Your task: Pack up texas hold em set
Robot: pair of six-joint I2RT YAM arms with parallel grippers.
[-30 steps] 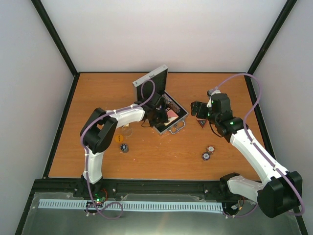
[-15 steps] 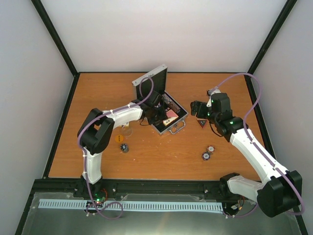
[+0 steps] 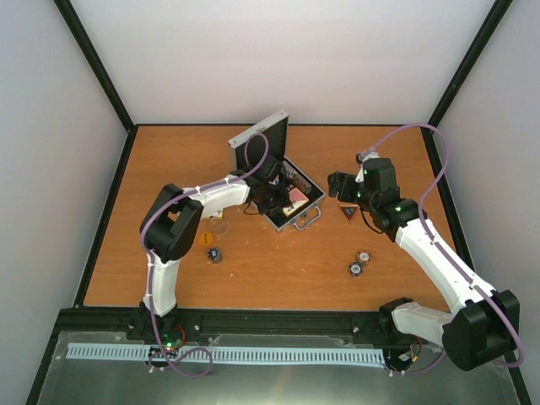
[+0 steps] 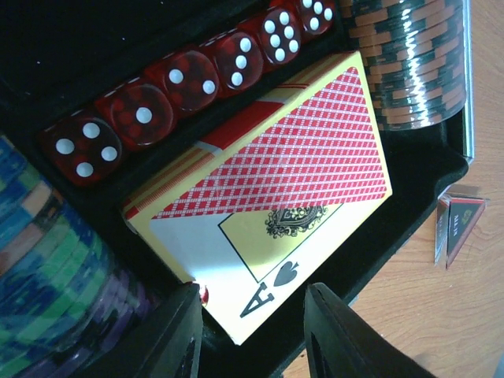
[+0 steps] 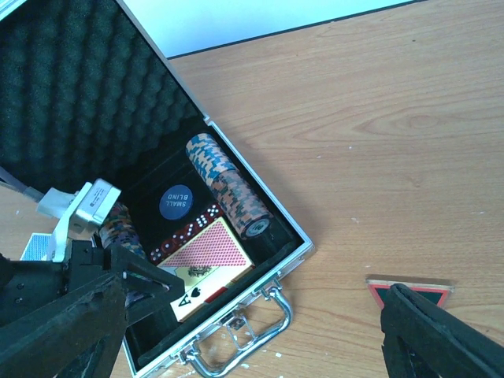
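Observation:
The silver case (image 3: 301, 221) stands open mid-table, its lid (image 3: 260, 140) raised. Inside lie a red card box (image 4: 276, 181), a row of red dice (image 4: 189, 83), chip rows (image 4: 409, 63) and a blue "small blind" disc (image 5: 176, 203). My left gripper (image 3: 274, 199) reaches into the case. Its fingers (image 4: 183, 335) stand apart either side of the box's near corner, and the right one is clear of it. My right gripper (image 3: 337, 186) hovers open and empty to the right of the case. The dark triangular token (image 3: 348, 211) lies on the table below it.
Two small chip stacks (image 3: 357, 268) lie on the table at front right. Another stack (image 3: 215, 253) and an orange disc (image 3: 205, 239) lie left of the case. A blue patterned box corner (image 5: 35, 246) shows beside the case. Black-framed walls bound the table.
The left arm's elbow has shifted slightly while its gripper stays in the case over the card box. The right arm has barely moved.

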